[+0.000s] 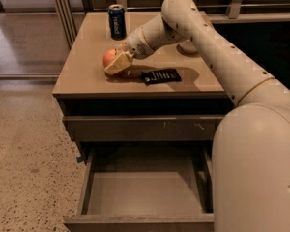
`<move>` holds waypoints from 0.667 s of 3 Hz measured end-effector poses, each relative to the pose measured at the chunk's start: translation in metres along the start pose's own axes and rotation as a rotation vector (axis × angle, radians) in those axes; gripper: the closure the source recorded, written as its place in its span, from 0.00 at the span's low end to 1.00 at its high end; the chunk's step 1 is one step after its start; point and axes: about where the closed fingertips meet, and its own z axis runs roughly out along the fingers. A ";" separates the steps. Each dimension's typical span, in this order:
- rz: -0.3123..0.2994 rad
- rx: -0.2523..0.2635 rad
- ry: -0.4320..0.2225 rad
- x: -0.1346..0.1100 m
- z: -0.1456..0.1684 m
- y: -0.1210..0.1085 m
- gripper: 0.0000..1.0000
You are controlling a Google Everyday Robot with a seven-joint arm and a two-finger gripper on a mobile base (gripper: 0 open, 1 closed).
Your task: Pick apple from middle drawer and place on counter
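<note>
The red-orange apple [108, 57] is at the left middle of the beige counter [82, 76], low on or just above its surface. My gripper [116, 64] reaches in from the right, and its beige fingers [120, 65] are closed against the apple's near side. The middle drawer [144, 193] is pulled open below; its grey floor holds nothing. The arm hides part of the drawer's right side.
A dark blue can [117, 21] stands at the counter's back. A black packet [161, 76] lies just right of the gripper. A white bowl [188, 47] is partly hidden behind the arm. The closed drawer front with pale scratches [145, 128] sits above the open drawer. Speckled floor lies to the left.
</note>
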 end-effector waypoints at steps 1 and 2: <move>-0.005 -0.020 0.062 -0.001 0.004 0.001 1.00; -0.007 -0.044 0.109 0.002 0.009 0.004 0.98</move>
